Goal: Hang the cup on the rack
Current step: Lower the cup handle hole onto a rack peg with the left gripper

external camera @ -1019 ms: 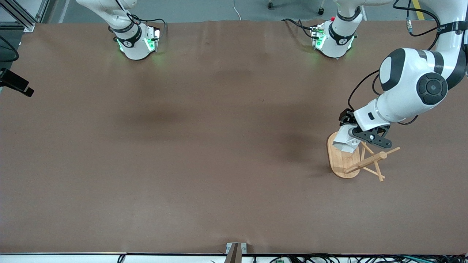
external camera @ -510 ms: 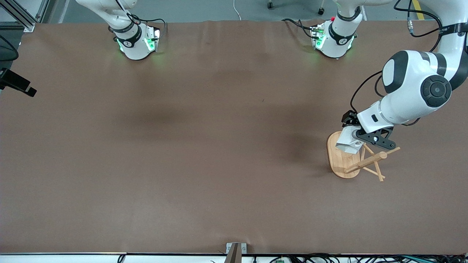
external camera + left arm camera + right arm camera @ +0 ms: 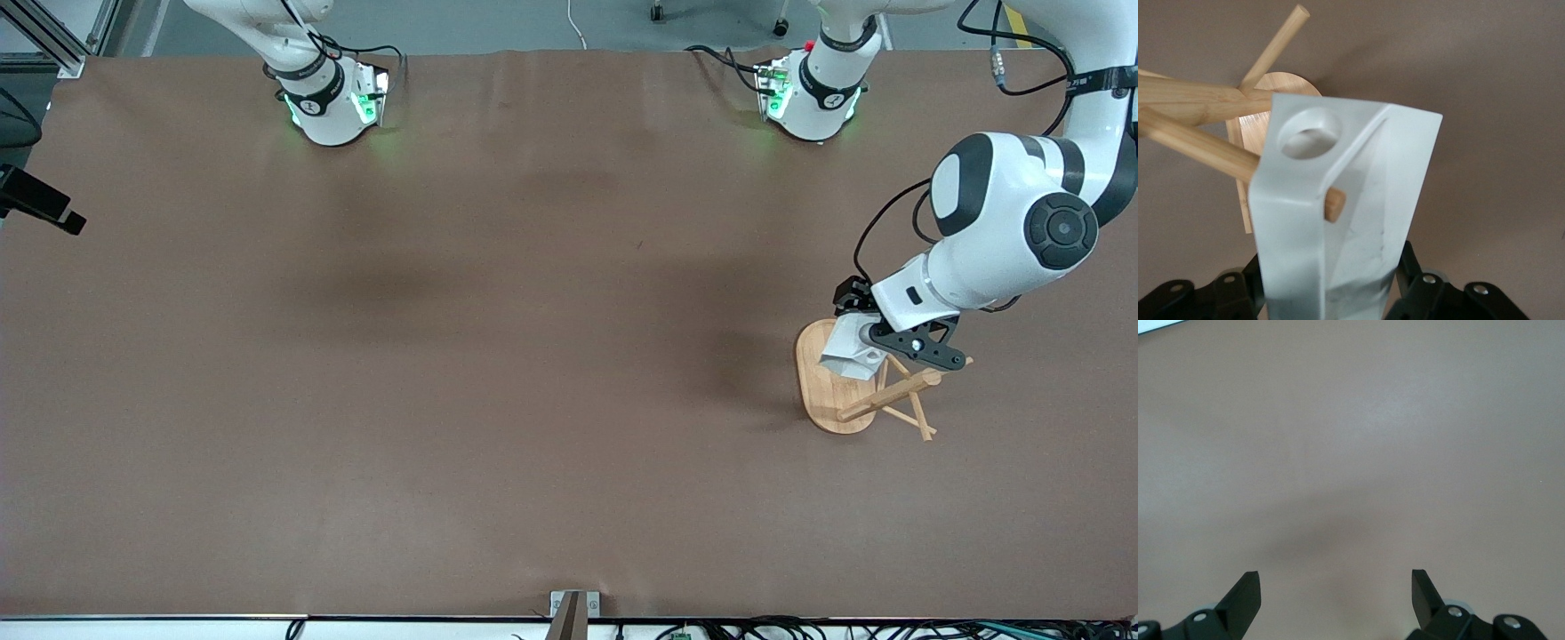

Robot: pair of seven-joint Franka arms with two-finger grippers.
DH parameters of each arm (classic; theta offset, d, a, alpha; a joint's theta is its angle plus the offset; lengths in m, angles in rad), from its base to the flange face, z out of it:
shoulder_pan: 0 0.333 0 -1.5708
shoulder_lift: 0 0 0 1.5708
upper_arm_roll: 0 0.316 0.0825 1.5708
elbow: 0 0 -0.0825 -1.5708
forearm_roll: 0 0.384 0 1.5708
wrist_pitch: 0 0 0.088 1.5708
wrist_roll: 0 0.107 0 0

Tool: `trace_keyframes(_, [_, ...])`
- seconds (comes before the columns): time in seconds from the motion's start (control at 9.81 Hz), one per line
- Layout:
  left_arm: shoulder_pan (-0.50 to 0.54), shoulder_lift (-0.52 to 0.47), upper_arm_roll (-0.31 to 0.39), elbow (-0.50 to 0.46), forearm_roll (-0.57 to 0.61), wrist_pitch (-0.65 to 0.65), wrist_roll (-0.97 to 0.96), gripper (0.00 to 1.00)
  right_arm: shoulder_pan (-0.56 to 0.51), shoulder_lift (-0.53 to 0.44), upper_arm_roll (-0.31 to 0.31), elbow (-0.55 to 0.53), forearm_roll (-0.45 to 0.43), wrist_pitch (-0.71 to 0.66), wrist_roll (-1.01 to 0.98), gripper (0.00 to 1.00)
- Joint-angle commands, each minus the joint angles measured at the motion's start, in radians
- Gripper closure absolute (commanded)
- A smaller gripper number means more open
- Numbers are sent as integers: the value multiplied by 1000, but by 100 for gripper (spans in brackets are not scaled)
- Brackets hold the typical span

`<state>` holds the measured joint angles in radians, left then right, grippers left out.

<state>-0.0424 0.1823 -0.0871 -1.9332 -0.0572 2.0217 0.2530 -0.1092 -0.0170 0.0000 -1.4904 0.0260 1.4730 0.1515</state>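
The white faceted cup [image 3: 852,352] is gripped by my left gripper [image 3: 869,341], which is shut on it over the bamboo rack's oval base [image 3: 822,396]. The rack stands near the left arm's end of the table, with its post and crossed pegs [image 3: 907,391] beside the cup. In the left wrist view the cup [image 3: 1358,200] fills the middle, and the black fingers [image 3: 1408,270] press on its sides. One peg [image 3: 1198,145] runs in under the blocky handle, and its tip [image 3: 1335,203] shows between handle and cup body. The handle's round hole [image 3: 1308,133] has no peg in it. My right gripper [image 3: 1335,587] is open and empty over bare table.
The brown table [image 3: 498,356] holds nothing else. Both arm bases [image 3: 333,102] stand along the edge farthest from the front camera. A small metal bracket [image 3: 573,609] sits at the table's nearest edge.
My left gripper has moved the cup a little toward the rack's post and pegs. The rack has not moved.
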Motion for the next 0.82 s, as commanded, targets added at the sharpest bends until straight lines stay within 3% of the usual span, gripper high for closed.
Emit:
trace_keyframes(0.0, [3,42,18,2,-12,25,20,95,-6,3,-2,13,12,-13,-13,0])
trace_keyframes(0.1, [3,49,20,7,-12,32,20,91,-6,3,-2,13,12,-13,-13,0])
trace_keyframes(0.2, [3,55,27,16,-12,34,20,65,-9,3,-2,13,12,-13,-15,0])
trace_keyframes(0.31, [1,56,29,19,-12,34,22,1,-10,3,-2,12,12,-13,-15,0])
trace_keyframes(0.71, [-2,28,29,72,-13,-6,-17,0,-12,3,-2,12,12,-13,-15,0])
